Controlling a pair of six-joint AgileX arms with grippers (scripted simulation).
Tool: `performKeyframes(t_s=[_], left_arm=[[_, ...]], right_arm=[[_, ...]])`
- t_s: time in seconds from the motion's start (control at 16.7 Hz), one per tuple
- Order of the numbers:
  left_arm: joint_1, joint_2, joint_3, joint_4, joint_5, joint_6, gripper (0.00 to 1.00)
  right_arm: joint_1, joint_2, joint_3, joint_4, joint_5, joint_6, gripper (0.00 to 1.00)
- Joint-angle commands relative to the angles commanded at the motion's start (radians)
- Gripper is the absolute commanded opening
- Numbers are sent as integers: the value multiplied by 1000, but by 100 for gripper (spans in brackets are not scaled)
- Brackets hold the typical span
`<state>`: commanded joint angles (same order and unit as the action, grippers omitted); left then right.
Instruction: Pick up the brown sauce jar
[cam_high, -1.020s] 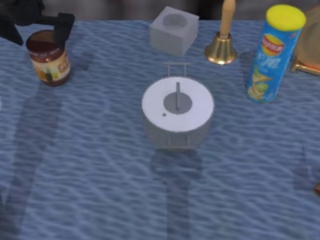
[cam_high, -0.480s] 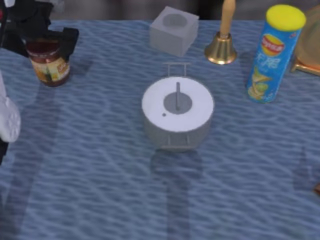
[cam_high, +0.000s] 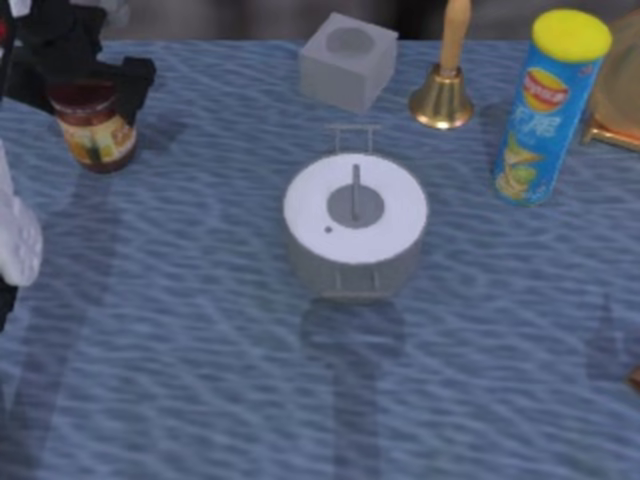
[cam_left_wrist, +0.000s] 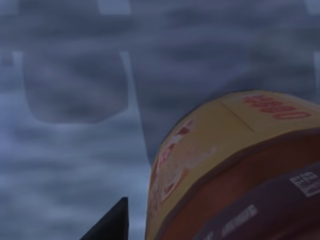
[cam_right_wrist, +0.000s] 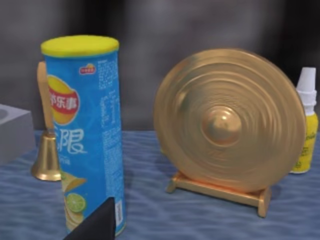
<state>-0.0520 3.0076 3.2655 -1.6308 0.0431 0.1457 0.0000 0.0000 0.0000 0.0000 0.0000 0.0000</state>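
Note:
The brown sauce jar (cam_high: 100, 135) stands at the table's far left, with its orange-yellow label facing out and its dark lid mostly hidden under my arm. My left gripper (cam_high: 85, 75) sits over the lid, open, one black finger (cam_high: 137, 75) on each side of the jar. In the left wrist view the jar (cam_left_wrist: 235, 165) looms very close, and a narrow gap shows between it and one dark fingertip (cam_left_wrist: 111, 225). My right arm is parked off the right side. Only one dark fingertip (cam_right_wrist: 102, 220) of it shows, with nothing held.
A round grey pot with a white lid fills the table's middle. Along the back stand a grey cube (cam_high: 348, 60), a brass bell (cam_high: 443, 95) and a tall blue chips can (cam_high: 550, 105). At far right stand a gold disc on a stand (cam_right_wrist: 227, 132) and a small bottle (cam_right_wrist: 306, 125).
My left gripper has come down and forward over the jar's lid, and a white part of the arm now shows at the left edge. The jar has shifted slightly to the left.

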Motion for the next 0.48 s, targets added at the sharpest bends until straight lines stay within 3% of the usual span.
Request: performKeyframes(t_s=[0.48], left_arm=[[0, 0, 0, 0, 0, 0, 17]], right_arm=[[0, 0, 0, 0, 0, 0, 100]])
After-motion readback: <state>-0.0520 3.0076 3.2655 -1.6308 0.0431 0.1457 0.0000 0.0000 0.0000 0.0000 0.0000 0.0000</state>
